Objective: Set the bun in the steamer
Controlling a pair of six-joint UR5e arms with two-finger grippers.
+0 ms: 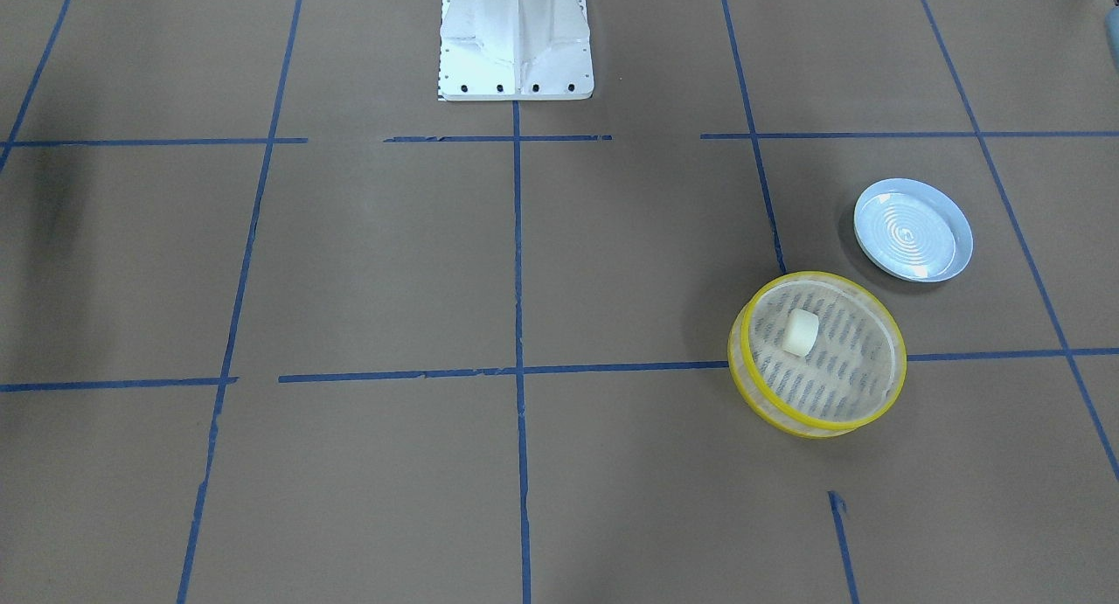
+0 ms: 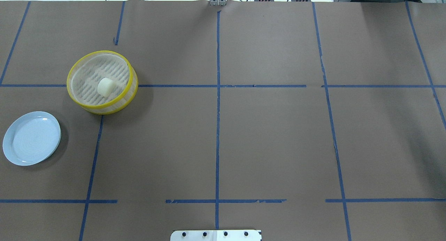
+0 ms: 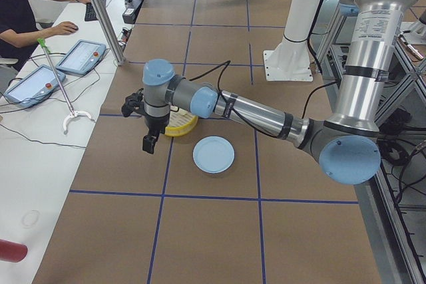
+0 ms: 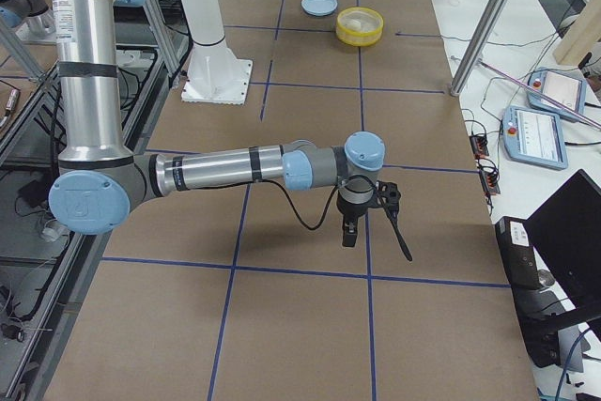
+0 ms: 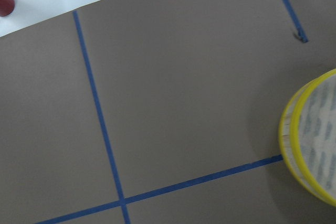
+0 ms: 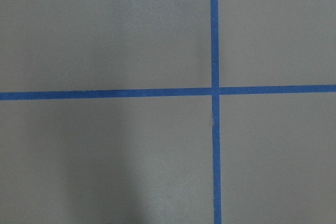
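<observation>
The cream-white bun (image 1: 800,332) lies on the slatted floor of the yellow-rimmed steamer (image 1: 813,425), on the robot's left side of the table. Bun (image 2: 105,87) and steamer (image 2: 115,108) also show from overhead. The steamer's edge shows in the left wrist view (image 5: 310,140). My left gripper (image 3: 149,143) hangs above the table beside the steamer (image 3: 181,123); it holds nothing that I can see, and I cannot tell whether it is open or shut. My right gripper (image 4: 349,230) hangs over bare table far from the steamer (image 4: 360,25); I cannot tell its state either.
A pale blue-white plate (image 1: 913,230) lies near the steamer, toward the robot, and also shows overhead (image 2: 31,138). The white robot base (image 1: 516,45) stands at the table's middle edge. Blue tape lines cross the brown table. Tablets (image 3: 80,56) and a person sit beyond the far edge.
</observation>
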